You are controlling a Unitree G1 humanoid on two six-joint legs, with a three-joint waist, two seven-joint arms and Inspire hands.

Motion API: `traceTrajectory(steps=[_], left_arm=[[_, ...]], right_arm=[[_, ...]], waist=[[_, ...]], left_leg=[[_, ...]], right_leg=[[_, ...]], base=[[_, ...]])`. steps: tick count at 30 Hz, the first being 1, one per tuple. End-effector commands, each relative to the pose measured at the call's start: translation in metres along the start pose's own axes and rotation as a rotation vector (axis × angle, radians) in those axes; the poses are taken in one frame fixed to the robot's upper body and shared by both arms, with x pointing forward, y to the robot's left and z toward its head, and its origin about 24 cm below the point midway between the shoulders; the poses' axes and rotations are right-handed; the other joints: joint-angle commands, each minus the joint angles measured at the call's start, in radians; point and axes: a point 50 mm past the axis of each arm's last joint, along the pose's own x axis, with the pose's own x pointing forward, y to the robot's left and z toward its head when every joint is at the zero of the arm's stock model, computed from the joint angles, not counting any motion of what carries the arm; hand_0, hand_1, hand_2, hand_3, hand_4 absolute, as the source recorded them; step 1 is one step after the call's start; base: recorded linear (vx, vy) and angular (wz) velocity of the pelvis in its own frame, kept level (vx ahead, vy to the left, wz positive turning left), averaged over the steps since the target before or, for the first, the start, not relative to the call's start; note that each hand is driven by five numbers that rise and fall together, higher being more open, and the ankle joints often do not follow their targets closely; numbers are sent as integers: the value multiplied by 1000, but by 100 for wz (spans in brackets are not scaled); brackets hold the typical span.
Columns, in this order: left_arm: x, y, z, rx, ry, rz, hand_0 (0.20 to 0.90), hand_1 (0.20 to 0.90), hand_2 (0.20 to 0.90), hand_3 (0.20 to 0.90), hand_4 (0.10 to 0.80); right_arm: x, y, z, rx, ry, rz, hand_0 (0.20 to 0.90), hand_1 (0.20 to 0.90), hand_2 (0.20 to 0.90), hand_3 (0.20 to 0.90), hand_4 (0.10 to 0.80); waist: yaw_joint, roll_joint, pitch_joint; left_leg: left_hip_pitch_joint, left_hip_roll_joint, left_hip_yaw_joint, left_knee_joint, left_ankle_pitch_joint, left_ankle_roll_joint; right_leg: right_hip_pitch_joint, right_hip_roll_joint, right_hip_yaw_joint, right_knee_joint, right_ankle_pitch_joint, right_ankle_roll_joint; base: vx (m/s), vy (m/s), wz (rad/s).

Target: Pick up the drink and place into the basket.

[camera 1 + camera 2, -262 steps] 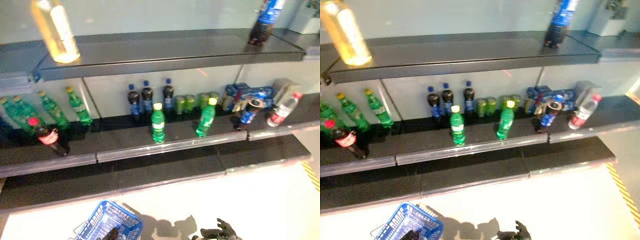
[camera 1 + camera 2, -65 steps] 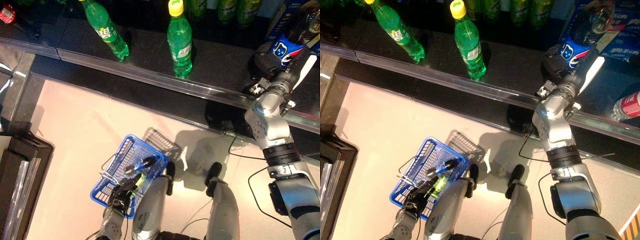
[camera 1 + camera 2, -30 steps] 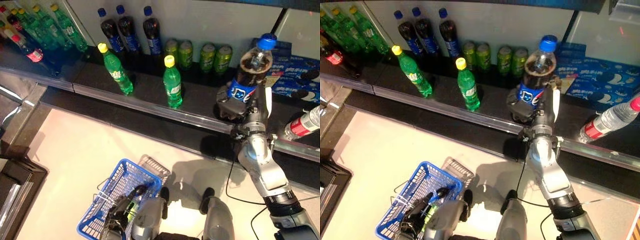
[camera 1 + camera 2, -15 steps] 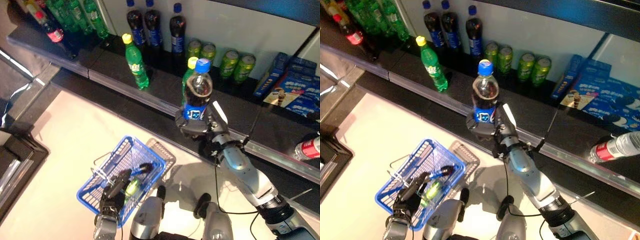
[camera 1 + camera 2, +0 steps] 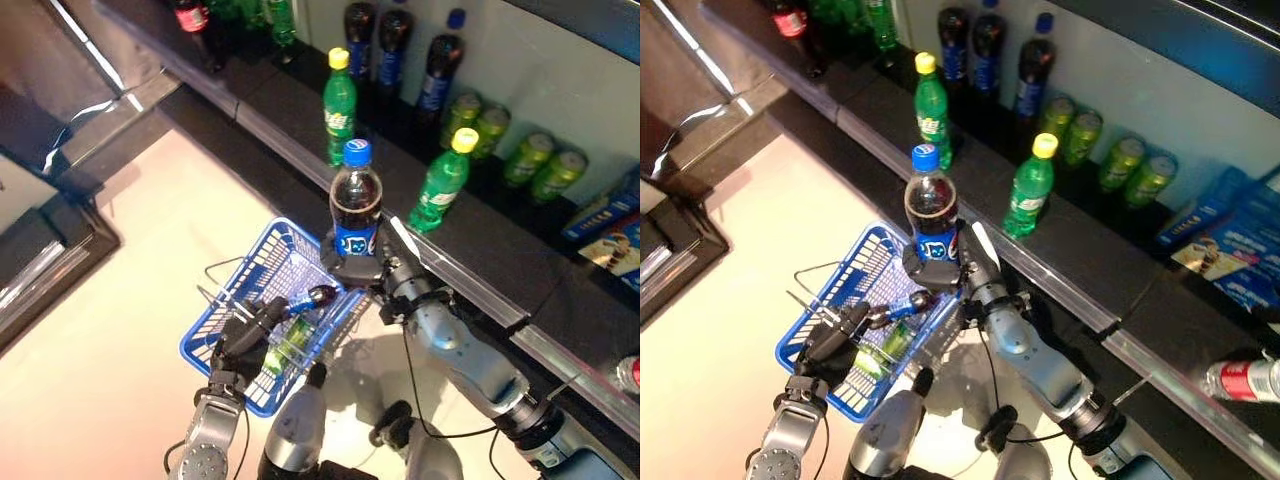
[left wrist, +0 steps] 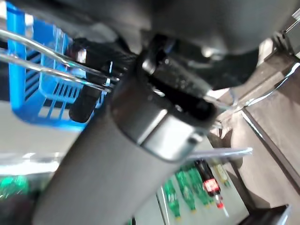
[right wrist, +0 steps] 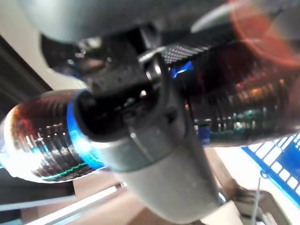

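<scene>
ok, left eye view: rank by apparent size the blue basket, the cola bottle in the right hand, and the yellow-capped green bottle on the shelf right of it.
1. blue basket, clearly largest.
2. cola bottle, held in the right hand.
3. green bottle.
The cola bottle sits nearer the camera, so its lead over the green one is unsure.

dark cola bottle (image 5: 355,210) with blue cap and label, blue basket (image 5: 232,325), green bottles (image 5: 440,192) capped seemingly yellow

The blue wire basket (image 5: 240,300) at lower centre already holds a green bottle (image 5: 290,345) and a dark bottle (image 5: 312,298); its far-left half lies free.
</scene>
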Motion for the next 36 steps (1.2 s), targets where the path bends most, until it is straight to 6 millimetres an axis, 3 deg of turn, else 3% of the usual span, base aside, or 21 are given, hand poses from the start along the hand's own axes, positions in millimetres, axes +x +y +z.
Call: traceTrajectory(steps=[1, 10, 18, 23, 36], left_arm=[[-14, -97, 76, 202, -283, -630, 300, 300, 300, 200, 100], [-19, -121, 78, 242, -188, -829, 300, 300, 300, 200, 100], [-28, -149, 70, 264, -116, -1067, 300, 300, 300, 200, 100], [-29, -156, 67, 257, -81, -1117, 300, 300, 300, 200, 100], [-38, -169, 56, 175, 26, -1314, 300, 300, 300, 200, 100]], right_arm=[[7, 38, 85, 186, -390, 91, 300, 300, 300, 200, 100], [13, 54, 77, 205, -334, 52, 300, 300, 300, 200, 100], [22, 81, 55, 213, -211, 51, 300, 300, 300, 200, 100], [25, 90, 45, 207, -158, 41, 300, 300, 300, 200, 100], [34, 106, -8, 191, 74, -47, 300, 300, 300, 200, 100]], waist=[[32, -59, -180], [93, -85, -202], [129, -107, -216], [141, -114, -225], [175, -117, -251]], left_leg=[[-95, -29, -28, 143, 73, 24], [-93, -50, -76, 112, 76, 26], [-91, -60, -103, 93, 66, 28], [-86, -65, -115, 82, 62, 27], [-92, -75, -138, 65, 60, 22]], right_leg=[[181, 42, 25, -202, 83, 11], [220, 54, -5, -238, 96, 24], [246, 57, -20, -263, 107, 31], [257, 57, -26, -271, 111, 34], [274, 48, -54, -278, 117, 42]], base=[[47, -100, 18], [38, -34, 23], [35, -20, 11], [42, 13, 14], [48, 23, 6]])
